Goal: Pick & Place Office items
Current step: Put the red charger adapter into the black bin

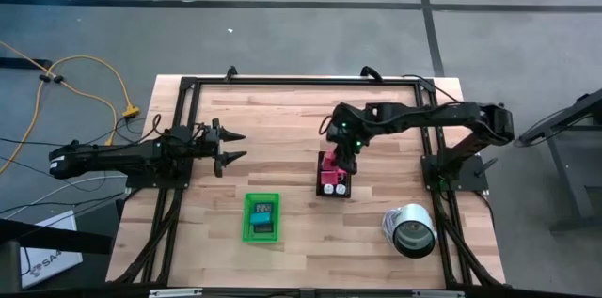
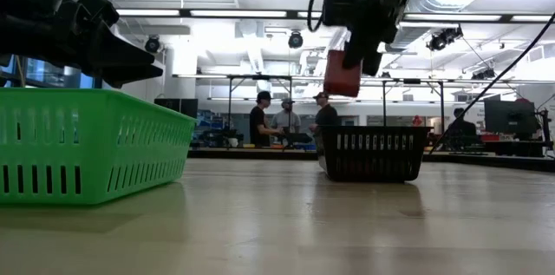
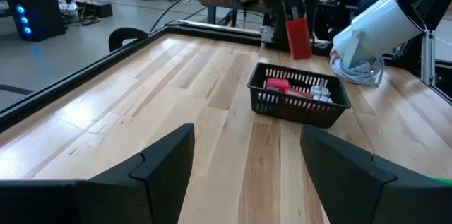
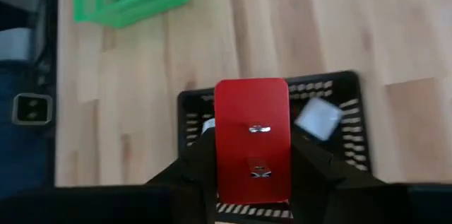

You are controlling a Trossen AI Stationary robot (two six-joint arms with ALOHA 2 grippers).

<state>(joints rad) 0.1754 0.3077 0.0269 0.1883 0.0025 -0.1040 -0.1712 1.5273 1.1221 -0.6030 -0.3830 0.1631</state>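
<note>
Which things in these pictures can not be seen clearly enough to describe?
- Black basket contents: low view, its wall hides them.
- Green tray items: high view, too small to identify.
- Right gripper fingers: right wrist view, red piece covers them.

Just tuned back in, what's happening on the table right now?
The right claw is shut on a red block, holding it in the air above the black basket, which has other small pieces in it. The left claw hangs open over the table's left side, holding nothing. The green tray sits toward the front with a couple of items inside, and a silver can lies on its side at the right.
</note>
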